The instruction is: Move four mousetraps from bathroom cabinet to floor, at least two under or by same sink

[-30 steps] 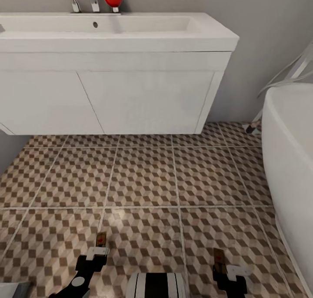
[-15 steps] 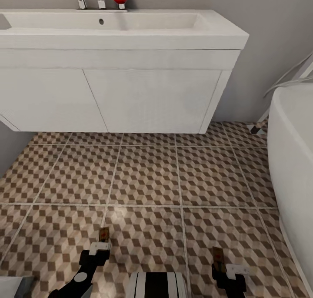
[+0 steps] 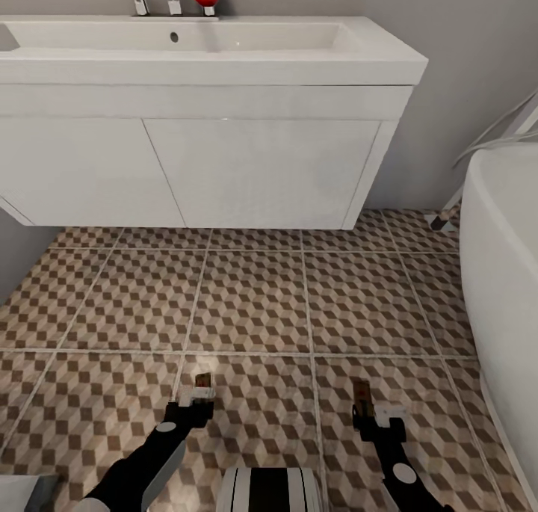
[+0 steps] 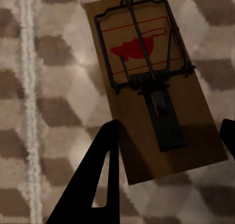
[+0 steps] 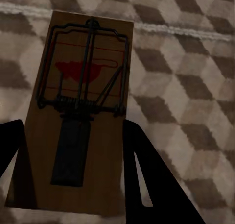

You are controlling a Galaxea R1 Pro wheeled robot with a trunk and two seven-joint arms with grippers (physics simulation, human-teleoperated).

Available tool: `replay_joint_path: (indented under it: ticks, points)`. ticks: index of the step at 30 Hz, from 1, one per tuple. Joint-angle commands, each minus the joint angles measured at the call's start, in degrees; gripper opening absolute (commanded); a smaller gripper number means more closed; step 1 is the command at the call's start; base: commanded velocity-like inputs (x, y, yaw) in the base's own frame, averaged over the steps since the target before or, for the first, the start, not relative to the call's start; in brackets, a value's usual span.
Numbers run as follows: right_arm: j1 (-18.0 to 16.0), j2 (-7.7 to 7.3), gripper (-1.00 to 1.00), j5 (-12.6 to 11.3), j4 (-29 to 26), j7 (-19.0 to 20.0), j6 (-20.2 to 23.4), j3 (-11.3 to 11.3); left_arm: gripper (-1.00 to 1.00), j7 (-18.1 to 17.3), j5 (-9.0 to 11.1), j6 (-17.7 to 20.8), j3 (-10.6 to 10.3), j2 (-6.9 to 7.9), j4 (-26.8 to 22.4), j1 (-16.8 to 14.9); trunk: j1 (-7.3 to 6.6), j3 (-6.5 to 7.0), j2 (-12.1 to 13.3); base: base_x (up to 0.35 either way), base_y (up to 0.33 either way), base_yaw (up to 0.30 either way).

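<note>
- Both arms reached fwd toward sink (image 3: pixel 209 56) since prev frames.
- L gripper (image 3: pixel 196 401) clamps trap (image 4: pixel 152 82); R gripper (image 3: pixel 373 416) clamps 2nd trap (image 5: pixel 81 116).
- Both traps above floor (image 3: pixel 254 303), short of sink.

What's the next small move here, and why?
Probably reach both arms further toward the sink and lower the traps. Each gripper, left and right, is shut on a mousetrap above the bathroom floor, and open tiles separate them from the vanity, so releasing now would likely land too far from it.
</note>
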Motion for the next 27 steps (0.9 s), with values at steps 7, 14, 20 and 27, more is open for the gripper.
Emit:
replay_joint_path:
  ticks: [7, 14, 20, 27]
  points:
    - [-0.1, 0.71, -1.0, 0.3, -0.7, -0.3, -0.5, 0.5, -1.0, 0.1, 0.5, -6.2, 1.5, 0.63, 5.0, 0.0, -0.01, -0.04, 0.0, 0.0, 0.0, 0.0]
    - [-0.1, 0.77, -1.0, 0.3, -0.8, -0.4, -1.3, 4.7, -1.0, -0.1, 0.5, -13.2, 1.6, 0.85, 11.0, 0.0, -0.01, -0.04, 0.0, 0.0, 0.0, 0.0]
    - [-3.3, 0.76, -1.0, 0.4, -5.2, -0.6, 4.3, 5.4, -1.0, -0.1, 0.5, -13.5, 1.6, 0.89, 11.2, 0.0, -0.01, -0.04, 0.0, 0.0, 0.0, 0.0]
    - [-5.4, 1.12, -1.0, 0.2, -5.2, -0.5, 2.7, 5.9, -1.0, -0.1, 0.5, -13.6, 1.7, 0.84, 10.7, 0.0, -0.01, -0.04, 0.0, 0.0, 0.0, 0.0]
